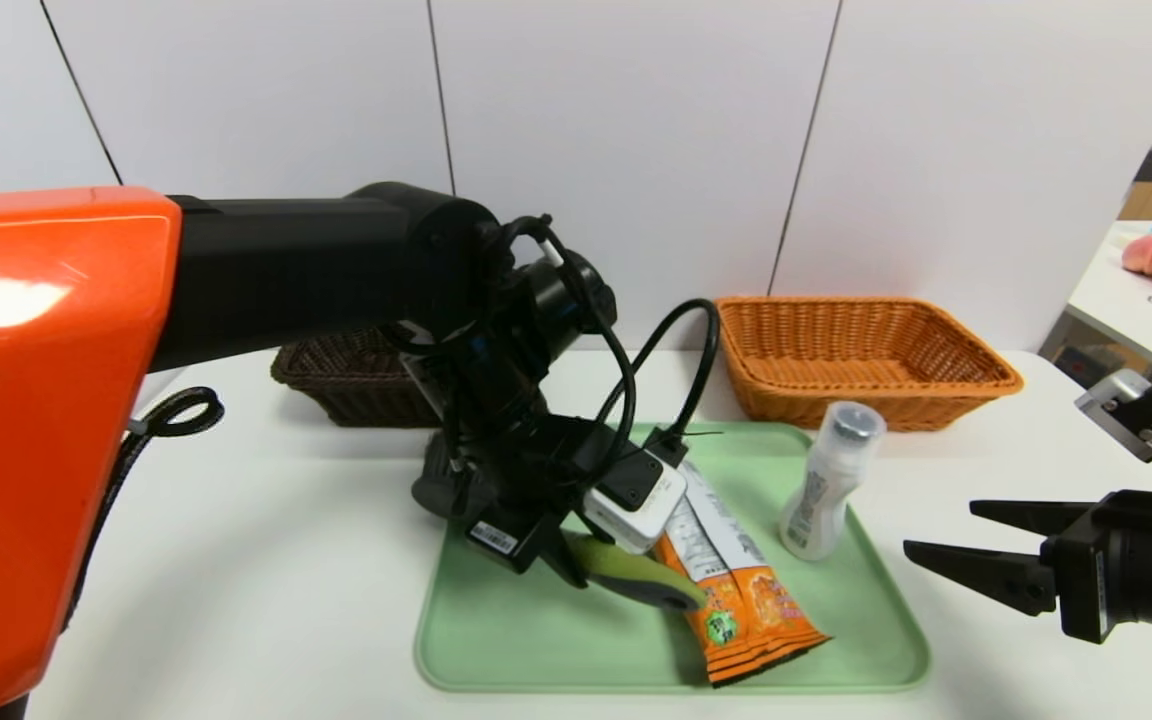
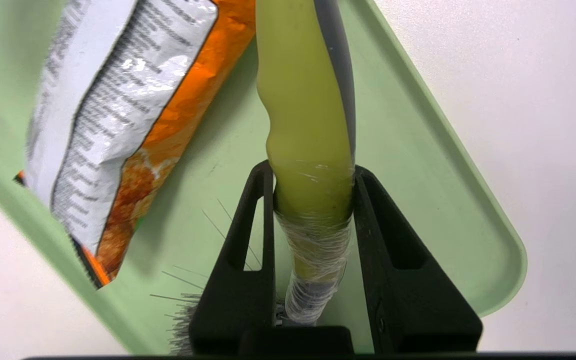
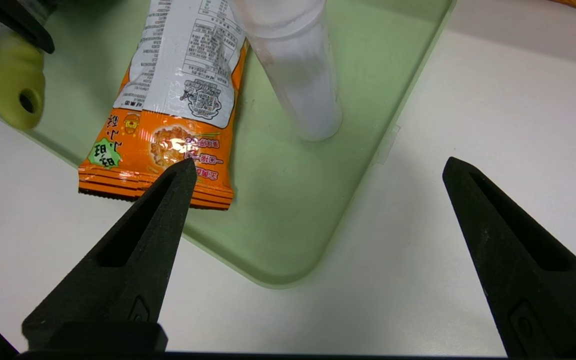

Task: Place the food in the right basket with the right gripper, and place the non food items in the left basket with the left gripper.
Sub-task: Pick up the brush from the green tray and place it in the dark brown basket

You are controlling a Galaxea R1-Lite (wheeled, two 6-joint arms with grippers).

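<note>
Farthest left, at the back of the worktop (image 1: 266,560), sits the dark brown basket (image 1: 336,385), half hidden behind the orange-shelled arm. Next over, the left hand (image 2: 313,172) is clamped tight on the scrub brush (image 1: 631,577), pinching the green handle near the bristle end, over the near left part of the green tray (image 1: 496,640). The handle looks stiff and light, though its film wrapping could make it slippery; the grip close to the bristles leaves the long handle sticking out, so it may swing. Just beside it the orange snack packet (image 1: 736,590) lies flat on the tray, the brush tip reaching over it: soft, crinkly, easily crushed, best taken across its narrow middle. The white bottle (image 1: 826,485) stands upright further right on the tray, light and tippy, best held at its waist. Behind it rests the orange-tan basket (image 1: 861,360), with nothing visible in it. Far right, the right hand (image 1: 946,535) hovers off the tray, fingers spread wide, holding nothing. The left arm's cables and the bottle crowd any reach toward the packet.
</note>
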